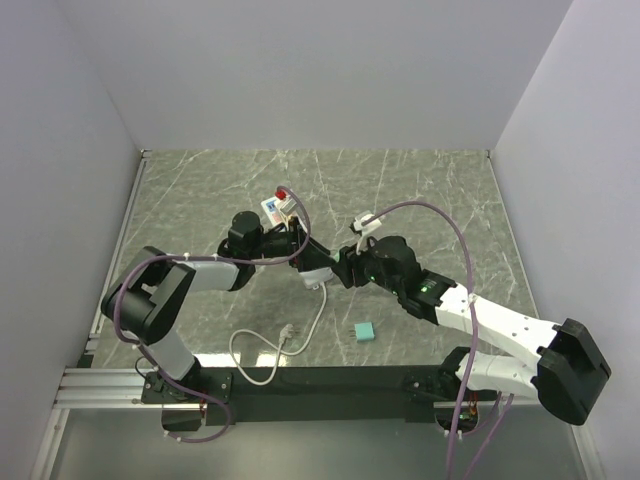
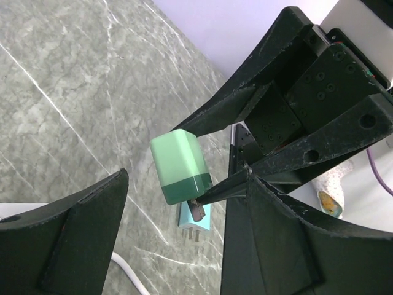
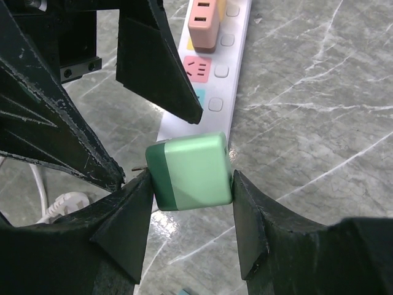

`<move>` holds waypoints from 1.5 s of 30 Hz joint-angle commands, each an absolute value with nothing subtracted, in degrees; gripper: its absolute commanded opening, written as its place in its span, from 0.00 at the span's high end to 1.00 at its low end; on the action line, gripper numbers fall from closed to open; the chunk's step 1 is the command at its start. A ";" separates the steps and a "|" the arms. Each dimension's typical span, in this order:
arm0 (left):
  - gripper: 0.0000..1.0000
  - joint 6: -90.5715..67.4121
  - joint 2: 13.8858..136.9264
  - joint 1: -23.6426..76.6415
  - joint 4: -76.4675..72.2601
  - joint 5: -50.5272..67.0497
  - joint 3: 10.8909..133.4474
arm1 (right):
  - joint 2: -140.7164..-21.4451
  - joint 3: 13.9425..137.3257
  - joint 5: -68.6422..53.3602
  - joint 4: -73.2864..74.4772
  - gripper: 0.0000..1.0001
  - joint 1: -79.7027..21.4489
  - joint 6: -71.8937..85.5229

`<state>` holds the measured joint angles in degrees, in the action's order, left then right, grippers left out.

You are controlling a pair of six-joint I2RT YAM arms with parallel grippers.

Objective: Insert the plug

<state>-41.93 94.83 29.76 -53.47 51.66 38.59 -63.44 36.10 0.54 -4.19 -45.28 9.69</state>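
A green plug (image 3: 190, 171) with a darker green end is pinched between the fingers of my right gripper (image 3: 190, 178), held above the marble table. It also shows in the left wrist view (image 2: 180, 165), with a prong showing at its dark end. My left gripper (image 2: 186, 176) is open, its jaws wide on either side of the plug without touching it. The white power strip (image 3: 212, 92) lies just beyond the plug, with a pink plug (image 3: 206, 21) seated in it. In the top view the two grippers meet over the strip (image 1: 277, 208): left gripper (image 1: 303, 245), right gripper (image 1: 337, 267).
A teal plug (image 1: 364, 331) lies loose on the table near the right arm and also shows below the green plug in the left wrist view (image 2: 196, 219). The strip's white cable (image 1: 300, 340) loops toward the near edge. Grey walls enclose the table.
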 commanded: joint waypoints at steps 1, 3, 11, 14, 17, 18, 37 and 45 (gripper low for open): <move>0.18 -43.33 96.33 30.50 -57.74 51.68 39.37 | -61.61 37.44 -1.23 -7.91 0.82 -47.28 8.44; 0.18 -42.46 96.59 31.02 -55.22 50.98 40.07 | -61.70 37.35 -1.14 -8.00 0.82 -47.55 8.35; 0.24 -40.25 96.94 32.17 -51.86 47.73 40.96 | -61.70 37.53 -1.58 -8.61 0.82 -48.25 8.00; 0.24 -40.69 97.56 32.17 -51.76 46.32 41.31 | -61.79 37.79 -1.15 -8.00 0.82 -48.52 8.00; 0.24 -42.45 98.00 32.17 -53.87 46.14 41.22 | -61.70 37.62 -0.62 -7.65 0.82 -48.69 8.00; 0.24 -42.63 98.00 32.08 -53.96 45.88 41.31 | -61.70 37.53 -0.62 -7.56 0.82 -48.60 8.00; 0.24 -40.70 95.98 32.43 -51.78 45.70 41.22 | -62.84 37.88 1.30 -7.30 0.83 -49.48 8.00; 0.24 -37.44 92.72 32.43 -49.39 49.30 38.94 | -63.89 38.49 5.44 -6.94 0.83 -49.48 8.00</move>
